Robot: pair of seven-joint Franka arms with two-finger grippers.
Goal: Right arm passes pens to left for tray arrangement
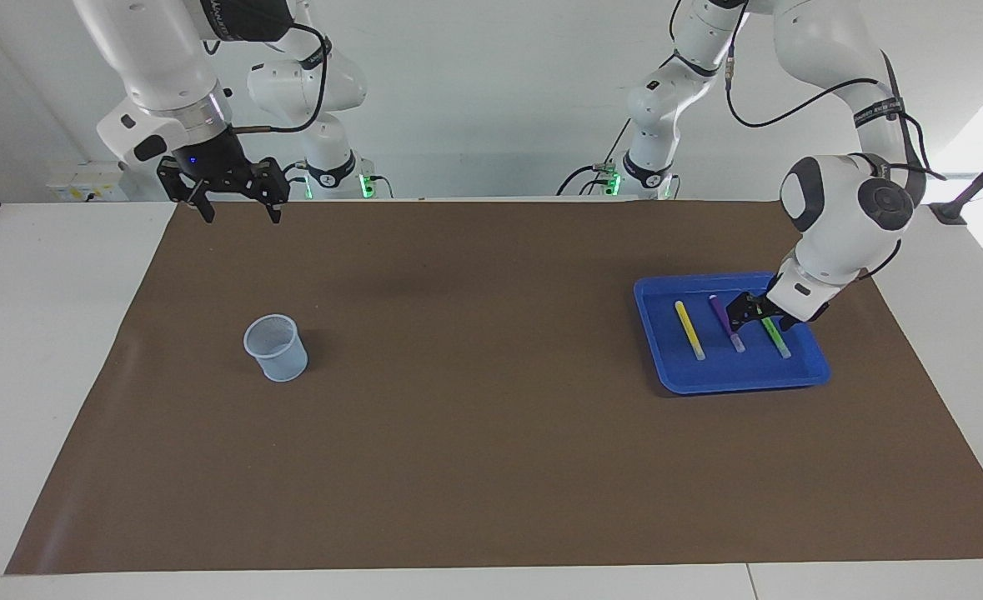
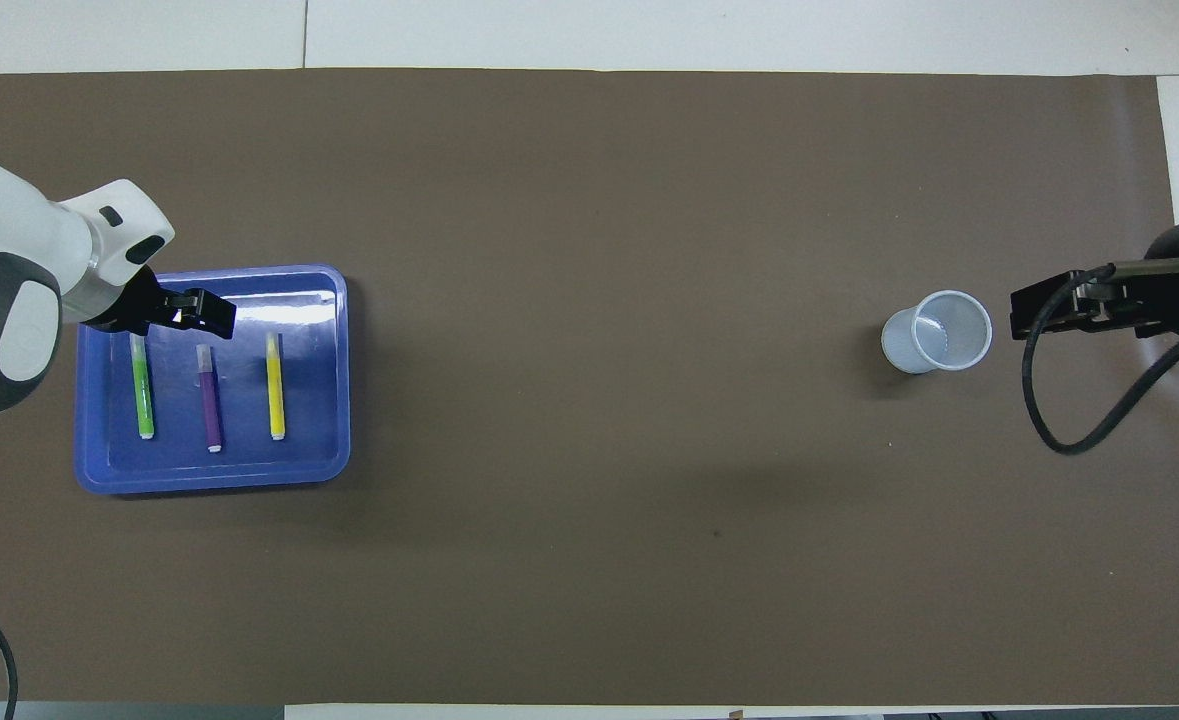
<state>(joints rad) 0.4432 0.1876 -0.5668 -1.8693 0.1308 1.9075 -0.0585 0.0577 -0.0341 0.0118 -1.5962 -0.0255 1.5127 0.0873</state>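
The blue tray lies toward the left arm's end of the table. In it three pens lie side by side: yellow, purple and green. My left gripper hangs a little above the tray, over the purple and green pens, open and holding nothing. My right gripper waits raised over the mat's edge by the robots, open and empty.
A small pale mesh cup stands upright toward the right arm's end of the table. A brown mat covers the table under everything.
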